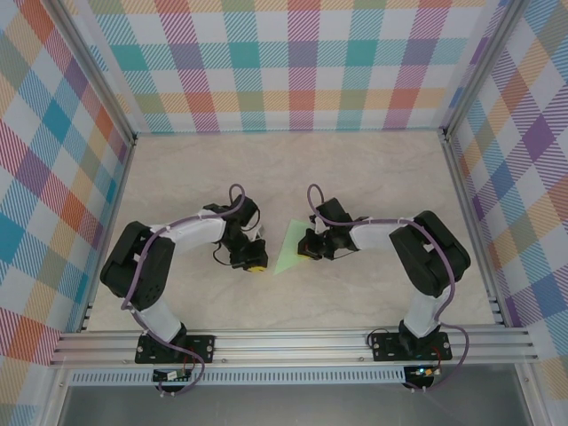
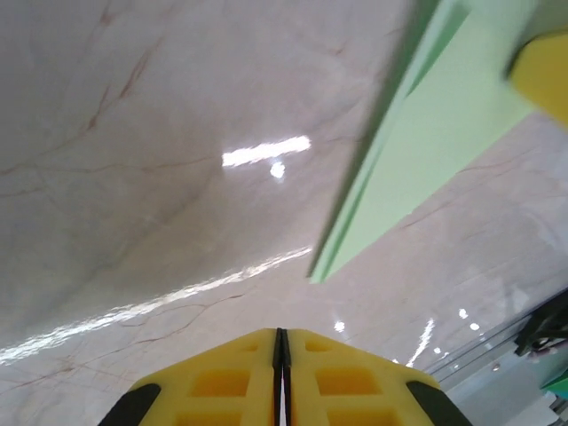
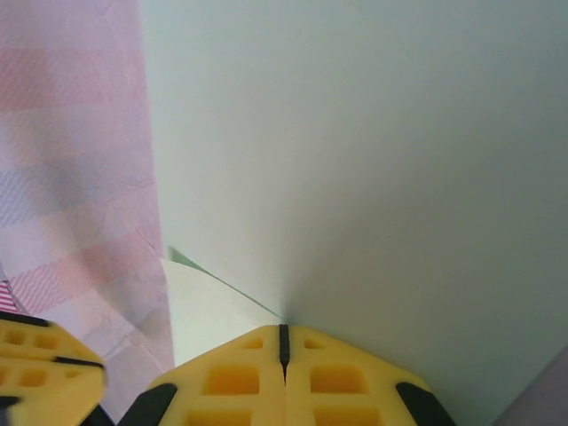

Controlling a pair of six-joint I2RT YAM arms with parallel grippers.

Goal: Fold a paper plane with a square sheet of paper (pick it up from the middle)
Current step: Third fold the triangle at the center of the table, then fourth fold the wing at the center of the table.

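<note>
Right wrist view: right hand pinches the paper at its edge; left hand slightly open, empty, over open tabletop.

Top view: bright, even, diffuse overhead light, with only short soft shadows on the tabletop. Left wrist view: white glare streaks and spots on the glossy tabletop; the square sheet of paper is blurred, with a dark shadow along its edge. Right wrist view: soft focus, and the paper looks washed-out.

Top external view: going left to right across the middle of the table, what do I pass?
Left arm's elbow → left gripper → mint-green sheet of paper → right gripper → right arm's elbow.
</note>
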